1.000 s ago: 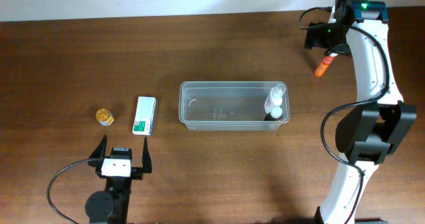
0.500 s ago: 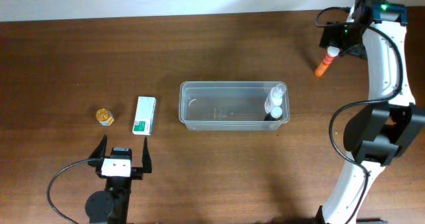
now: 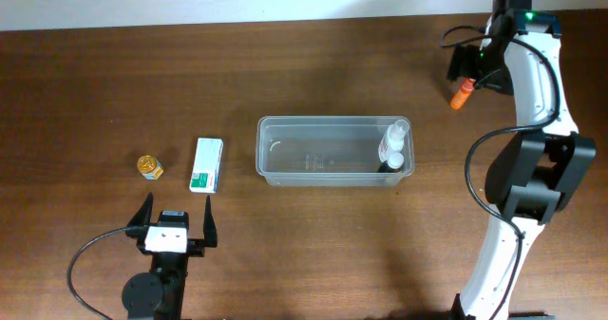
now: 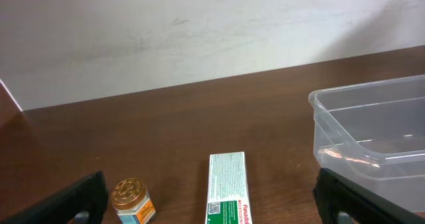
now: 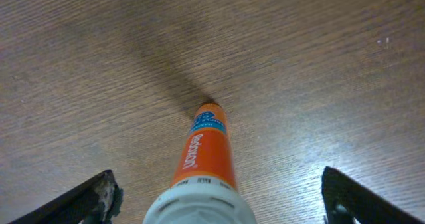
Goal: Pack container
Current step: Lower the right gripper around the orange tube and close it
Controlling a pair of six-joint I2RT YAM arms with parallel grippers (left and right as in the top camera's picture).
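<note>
My right gripper [image 5: 219, 201] is spread wide (only its fingertips show, at the lower corners) around the orange tube [image 5: 206, 151], touching neither side; the tube's white cap is cut off by the bottom edge. It hangs at 2 o'clock from the container [image 3: 328, 120], which sits mid-table with white bottles [image 3: 394, 147] at its 3 o'clock end, their number hard to make out. My left gripper [image 3: 177, 216] rests agape at 7 o'clock.

A tube [image 5: 202, 151] is standing on the table [image 5: 319, 64] just below the right gripper [image 5: 216, 201], cap nearest it. A box [image 4: 227, 187] and jar [image 4: 131, 199] are sitting just ahead of the left gripper [image 3: 178, 206].
</note>
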